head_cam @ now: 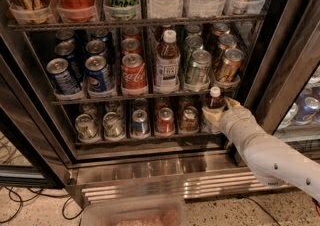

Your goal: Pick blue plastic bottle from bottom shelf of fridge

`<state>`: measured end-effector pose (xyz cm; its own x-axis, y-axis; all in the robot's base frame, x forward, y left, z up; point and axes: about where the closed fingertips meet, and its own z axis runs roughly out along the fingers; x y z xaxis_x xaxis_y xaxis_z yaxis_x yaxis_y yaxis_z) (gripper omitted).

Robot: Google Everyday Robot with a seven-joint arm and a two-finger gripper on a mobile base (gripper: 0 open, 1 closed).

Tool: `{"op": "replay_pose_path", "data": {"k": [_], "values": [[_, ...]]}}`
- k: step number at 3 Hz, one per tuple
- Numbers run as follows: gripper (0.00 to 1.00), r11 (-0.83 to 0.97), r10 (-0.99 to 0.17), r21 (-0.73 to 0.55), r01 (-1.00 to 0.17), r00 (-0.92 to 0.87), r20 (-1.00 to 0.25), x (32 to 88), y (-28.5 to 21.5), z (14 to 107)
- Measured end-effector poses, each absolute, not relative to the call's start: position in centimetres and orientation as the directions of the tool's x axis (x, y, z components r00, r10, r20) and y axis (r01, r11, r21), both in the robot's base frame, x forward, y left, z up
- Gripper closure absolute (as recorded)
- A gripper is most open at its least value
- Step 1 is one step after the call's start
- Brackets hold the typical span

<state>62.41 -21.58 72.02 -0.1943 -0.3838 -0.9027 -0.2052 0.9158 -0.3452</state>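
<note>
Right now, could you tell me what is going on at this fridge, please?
A robot arm reaches from the right into the open fridge. Its gripper is at the lower body of the blue plastic bottle, which is upright at the right end of the bottom shelf, beside a row of mini cans. The bottle is gripped.

Shop; fridge (150, 171); gripper (217, 110) at bottom shelf (150, 139)

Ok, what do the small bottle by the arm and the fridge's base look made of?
The blue plastic bottle looks like clear plastic: dark drink shows through. The fridge base looks like stainless steel: silvery, reflective slats. The pincer is at the bottle, bottom shelf's right end.
</note>
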Motion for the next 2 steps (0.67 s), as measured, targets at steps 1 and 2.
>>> {"op": "replay_pose_path", "data": {"k": [1, 2], "values": [[1.00, 0.917, -0.379, -0.339, -0.211, -0.191, -0.906, 61.85, -21.46, 72.54], [1.00, 0.917, -0.379, -0.339, -0.211, -0.191, -0.906, 61.85, -21.46, 72.36]]}}
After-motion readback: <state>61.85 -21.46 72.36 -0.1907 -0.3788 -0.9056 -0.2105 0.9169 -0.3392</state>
